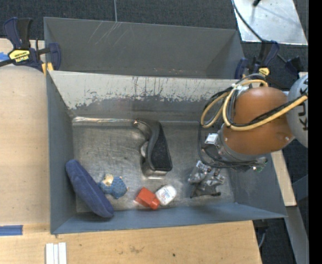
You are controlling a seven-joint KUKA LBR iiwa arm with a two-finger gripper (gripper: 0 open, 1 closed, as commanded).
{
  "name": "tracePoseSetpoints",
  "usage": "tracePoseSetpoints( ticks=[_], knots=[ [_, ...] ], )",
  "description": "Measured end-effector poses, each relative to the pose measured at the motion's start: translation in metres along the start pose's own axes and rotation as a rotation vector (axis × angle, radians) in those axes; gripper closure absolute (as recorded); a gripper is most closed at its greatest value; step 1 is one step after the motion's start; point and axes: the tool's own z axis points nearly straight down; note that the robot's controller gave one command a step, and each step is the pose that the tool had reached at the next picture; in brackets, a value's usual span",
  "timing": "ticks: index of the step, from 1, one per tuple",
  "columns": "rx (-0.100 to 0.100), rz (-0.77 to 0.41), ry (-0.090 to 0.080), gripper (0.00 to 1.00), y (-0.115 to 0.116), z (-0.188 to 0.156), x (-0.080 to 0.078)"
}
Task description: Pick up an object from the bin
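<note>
Toward the lower right corner of the grey bin (150,220): tool (205,183), hanging low over the bare metal floor beneath the arm's orange cover (257,120); nothing shows in its grasp, and whether it is set wide or narrow cannot be told (the parts read as one dark cluster). Nearest item, just to its left but apart: small white bottle, touching a small red piece (146,198). Further left along the near wall: small blue figure (116,187) with a pale patch, then a long dark blue padded item (87,187) lying slantwise. Mid-floor: black brush-like pad (160,150) on a metal holder, well apart from the tool.
</note>
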Motion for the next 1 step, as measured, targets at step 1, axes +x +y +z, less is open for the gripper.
tracePoseSetpoints(
  ticks=[1],
  knots=[
    [0.005, 0.008, -0.003, 1.0, -0.0055, -0.115, -0.0006]
  ],
)
